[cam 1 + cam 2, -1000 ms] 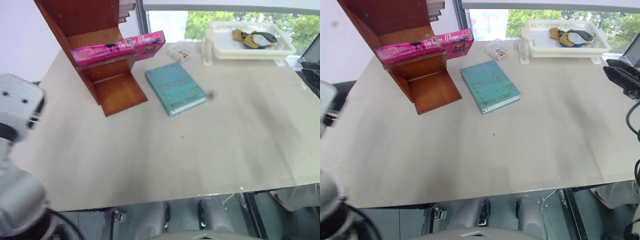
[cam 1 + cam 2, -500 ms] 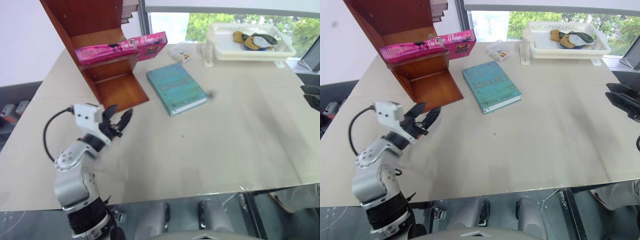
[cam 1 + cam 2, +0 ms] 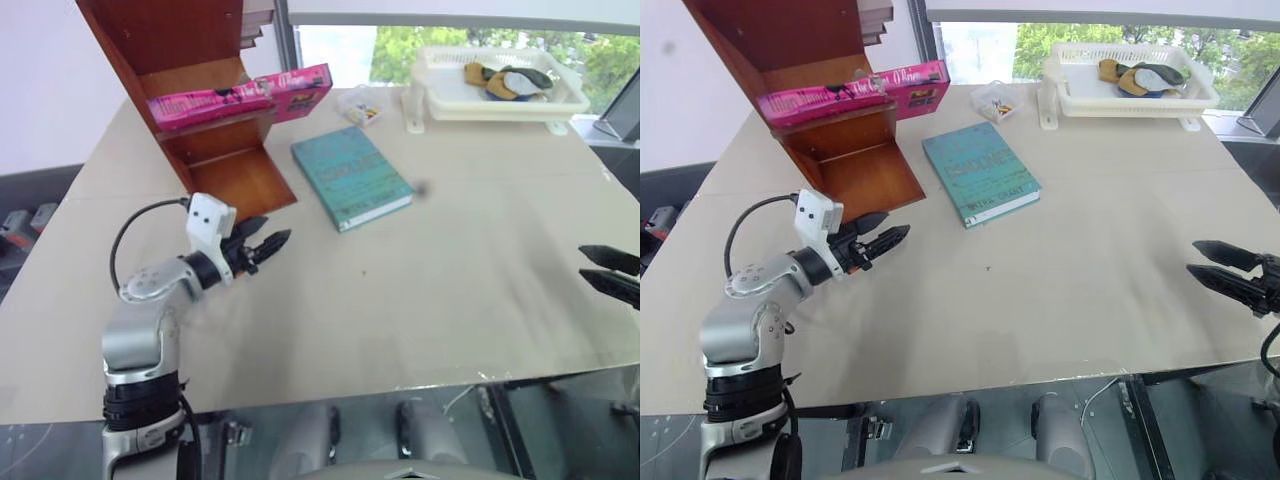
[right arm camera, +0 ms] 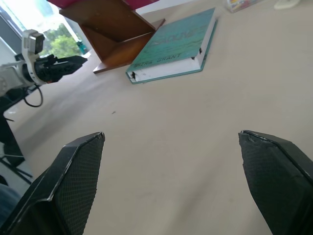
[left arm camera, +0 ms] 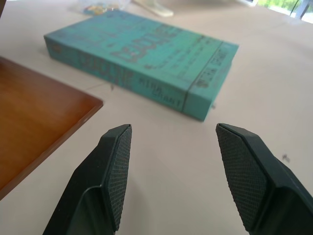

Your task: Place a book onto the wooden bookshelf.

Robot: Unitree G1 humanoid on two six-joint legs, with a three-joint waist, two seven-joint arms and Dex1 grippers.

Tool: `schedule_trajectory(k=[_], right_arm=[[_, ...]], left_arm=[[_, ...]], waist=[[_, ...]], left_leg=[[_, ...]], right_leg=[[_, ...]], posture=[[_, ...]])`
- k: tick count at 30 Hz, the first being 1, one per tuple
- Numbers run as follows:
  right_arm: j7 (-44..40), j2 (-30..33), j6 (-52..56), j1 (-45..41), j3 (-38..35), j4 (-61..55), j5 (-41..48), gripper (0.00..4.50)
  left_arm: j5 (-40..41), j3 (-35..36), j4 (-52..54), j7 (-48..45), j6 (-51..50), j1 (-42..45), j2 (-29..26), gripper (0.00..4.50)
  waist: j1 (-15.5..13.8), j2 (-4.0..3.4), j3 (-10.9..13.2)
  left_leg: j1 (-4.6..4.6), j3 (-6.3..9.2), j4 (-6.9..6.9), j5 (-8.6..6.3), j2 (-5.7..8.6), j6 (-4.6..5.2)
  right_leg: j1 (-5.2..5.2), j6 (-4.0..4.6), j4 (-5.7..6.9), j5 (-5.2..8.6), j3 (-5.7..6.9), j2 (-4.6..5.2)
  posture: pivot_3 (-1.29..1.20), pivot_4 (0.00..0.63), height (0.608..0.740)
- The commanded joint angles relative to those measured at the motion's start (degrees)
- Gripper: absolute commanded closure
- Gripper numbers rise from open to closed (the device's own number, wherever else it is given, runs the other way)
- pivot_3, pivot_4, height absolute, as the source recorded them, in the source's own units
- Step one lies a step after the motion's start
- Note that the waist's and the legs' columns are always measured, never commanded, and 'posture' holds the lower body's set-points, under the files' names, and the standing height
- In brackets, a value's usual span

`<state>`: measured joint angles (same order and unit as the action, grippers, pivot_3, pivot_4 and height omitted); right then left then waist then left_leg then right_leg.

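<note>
Jaws apart; teal book [image 3: 980, 172] perhaps nearest bookshelf [image 3: 855, 165].

The left arm rises from the near left corner of the desk [image 3: 1060, 300], its forearm bent low over the surface. The left gripper [image 3: 883, 240] hangs empty with jaws apart. The right gripper [image 3: 1212, 262] reaches in level over the right edge, jaws spread, empty.

book [image 3: 240, 97] on wooden bookshelf [image 3: 200, 120], second book [image 3: 352, 177] right
</note>
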<state>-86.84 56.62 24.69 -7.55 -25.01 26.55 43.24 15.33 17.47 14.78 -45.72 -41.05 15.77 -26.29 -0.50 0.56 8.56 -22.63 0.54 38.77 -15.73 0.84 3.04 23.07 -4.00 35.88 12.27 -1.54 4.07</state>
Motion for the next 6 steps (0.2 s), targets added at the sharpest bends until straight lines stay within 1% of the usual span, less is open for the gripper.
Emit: schedule_trajectory(k=[1,6], right_arm=[[0.9,0.3,0.8,2.4,-4.8,-3.4,1.1,0.00],[1.8,0.1,0.6,5.3,-7.0,-5.3,0.4,0.00]], left_arm=[[2.6,0.5,0.6,0.3,-0.3,0.0,-2.3,1.56],[8.7,1.6,4.0,-2.4,-4.0,-4.7,-6.2,1.56]], waist=[[-0.1,0.00,0.0],[-0.1,0.00,0.0]], left_leg=[[0.00,0.00,0.00,0.00,0.00,0.00],[-0.01,-0.03,-0.02,-0.01,0.01,0.00]], right_leg=[[0.00,0.00,0.00,0.00,0.00,0.00],[0.00,0.01,-0.04,0.00,-0.04,0.08]], posture=[[0.00,0.150,0.740],[0.00,0.150,0.740]])
